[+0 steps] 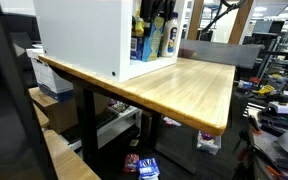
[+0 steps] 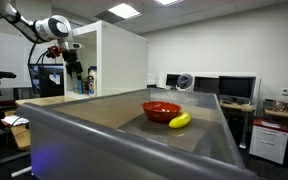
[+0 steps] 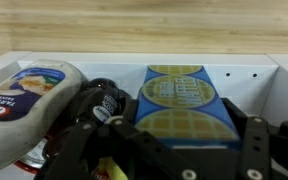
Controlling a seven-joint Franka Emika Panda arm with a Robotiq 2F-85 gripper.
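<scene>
Waffle box [image 3: 184,100] lies at one end of the wooden table [image 1: 189,85], inside the white cabinet [image 1: 84,35], beside a tartar sauce bottle [image 3: 29,100] and a smaller dark can [image 3: 104,98]. The gripper [image 3: 169,138] straddles the box, jaws set wide; whether they pinch it, I cannot tell.
</scene>
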